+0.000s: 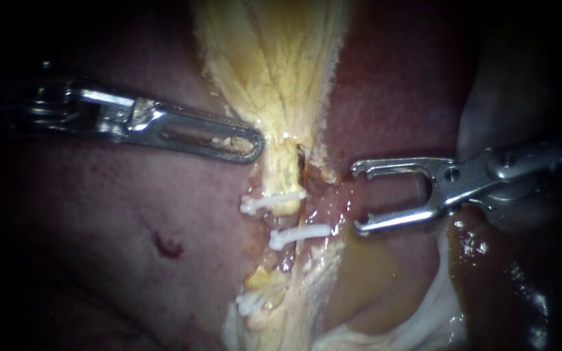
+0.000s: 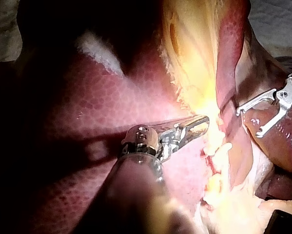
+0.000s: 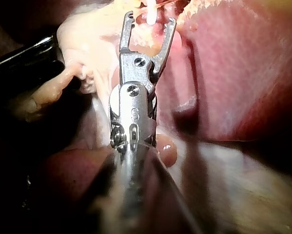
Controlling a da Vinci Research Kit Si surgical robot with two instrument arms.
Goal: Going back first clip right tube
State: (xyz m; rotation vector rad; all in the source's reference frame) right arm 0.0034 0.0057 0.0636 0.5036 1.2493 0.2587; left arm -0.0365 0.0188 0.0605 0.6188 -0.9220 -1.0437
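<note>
Steel right instrument (image 1: 358,199), jaws spread and empty, sat just right of the white clips (image 1: 273,202) crossing the yellow tube (image 1: 285,177). Soft, slick and easily torn, that tube seemed best taken squarely across, beside the clips. Farther left, the left instrument (image 1: 253,140) lay against tissue (image 1: 274,71).

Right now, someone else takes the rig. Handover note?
Left instrument: jaws shut on the pale yellow tissue, just above the clips.
Right instrument: jaws open and empty, beside the tube, not touching it.
Done: upper clip, middle clip and lower clip are on.
Left to do: probably draw the right instrument back, clear of the clips.
</note>
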